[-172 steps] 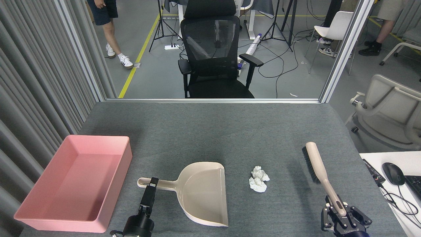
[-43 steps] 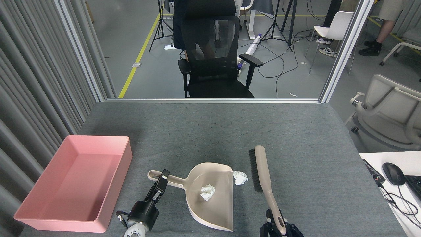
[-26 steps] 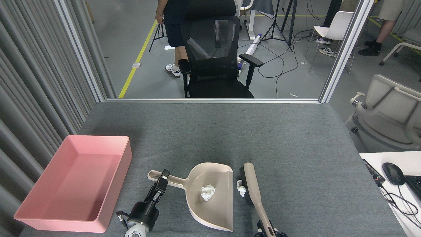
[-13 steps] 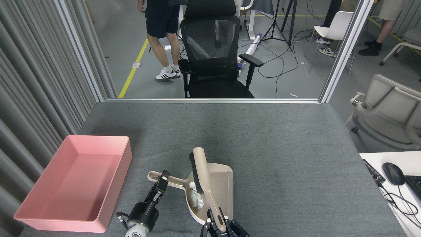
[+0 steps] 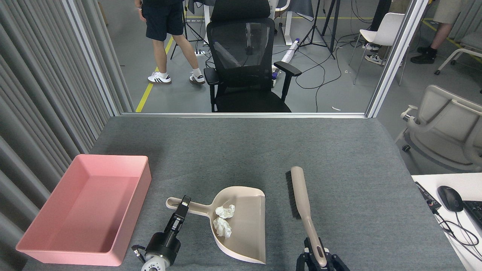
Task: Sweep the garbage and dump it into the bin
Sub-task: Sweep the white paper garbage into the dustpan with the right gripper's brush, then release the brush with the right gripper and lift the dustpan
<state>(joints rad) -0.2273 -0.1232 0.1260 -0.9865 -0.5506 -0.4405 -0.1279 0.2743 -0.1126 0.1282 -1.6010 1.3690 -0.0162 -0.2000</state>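
now both wads of garbage (image 5: 223, 219) lie inside the dustpan (image 5: 241, 226), just right of the left jaws (image 5: 183, 206), which pinch its handle. a moment ago one sat outside. the right jaws (image 5: 318, 259) pinch the brush (image 5: 301, 199), pulled back right. sweeping looks done; dumping into the bin (image 5: 86, 210) on the counter (image 5: 263, 150) remains.

pink bin (image 5: 49, 241), white garbage (image 5: 223, 220), beige dustpan (image 5: 244, 229), grey table (image 5: 263, 150)

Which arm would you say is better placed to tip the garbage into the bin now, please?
The left. Its claw holds the dustpan handle, both tissue wads lie inside, and the pink bin is on its side. The right claw holds the brush.
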